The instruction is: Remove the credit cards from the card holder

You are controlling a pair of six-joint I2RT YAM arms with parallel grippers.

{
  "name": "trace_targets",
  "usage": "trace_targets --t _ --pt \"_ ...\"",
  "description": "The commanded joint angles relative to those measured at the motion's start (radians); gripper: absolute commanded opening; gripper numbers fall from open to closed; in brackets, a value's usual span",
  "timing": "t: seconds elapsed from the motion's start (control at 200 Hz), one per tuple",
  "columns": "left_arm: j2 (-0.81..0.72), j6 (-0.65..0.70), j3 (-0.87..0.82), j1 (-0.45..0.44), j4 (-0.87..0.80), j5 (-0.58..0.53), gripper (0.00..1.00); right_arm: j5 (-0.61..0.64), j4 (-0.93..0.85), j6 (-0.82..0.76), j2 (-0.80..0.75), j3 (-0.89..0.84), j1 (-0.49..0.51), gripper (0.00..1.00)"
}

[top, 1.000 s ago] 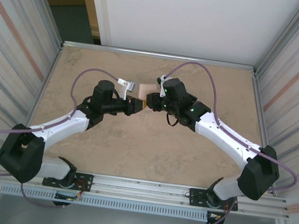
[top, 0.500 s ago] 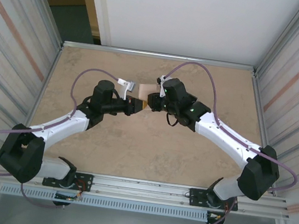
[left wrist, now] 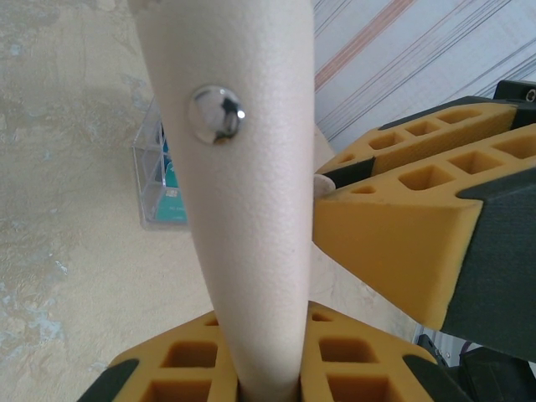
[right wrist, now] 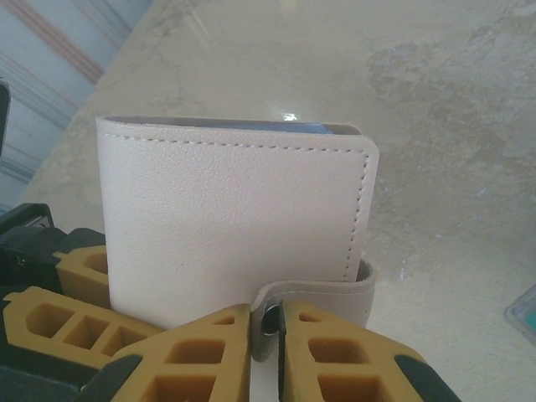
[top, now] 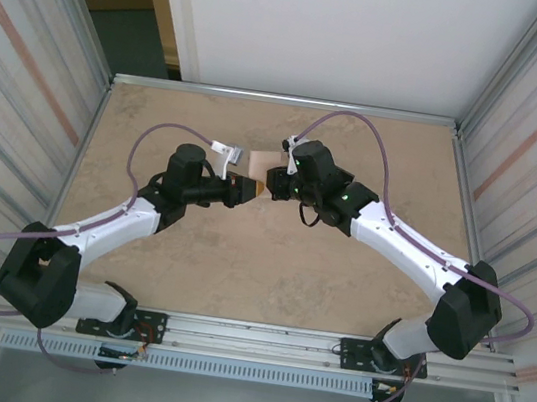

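Near table (top: pixel 238 267) centre, the card holder (right wrist: pixel 234 226) is being clamped from seven o'clock by the left gripper (top: pixel 241 188), evidently to steady it upright. Its strap tab (right wrist: pixel 322 293) is being pinched from four o'clock by the right gripper (right wrist: pixel 268 335), likely for unfastening. One holder, two grippers and one clear-edged teal item (left wrist: pixel 167 180) are being counted; cards inside cannot be.

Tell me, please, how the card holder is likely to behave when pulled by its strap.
Probably pliable, not rigid, though the card holder looks fairly flat above the right end effector. Its strap tab, bent round the edge into the right end effector, looks floppy. The grained stitched face should resist slipping.
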Motion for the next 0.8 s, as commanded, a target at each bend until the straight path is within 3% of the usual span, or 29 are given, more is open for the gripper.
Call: trace_targets --t 0.0,0.792 --pt "-0.006 0.008 0.012 -0.006 0.050 0.047 0.00 0.040 -0.023 -0.007 -0.007 0.011 -0.009 0.14" --pt "-0.008 0.020 0.019 -0.005 0.045 0.064 0.00 0.043 0.000 0.018 -0.024 -0.024 -0.036 0.09"
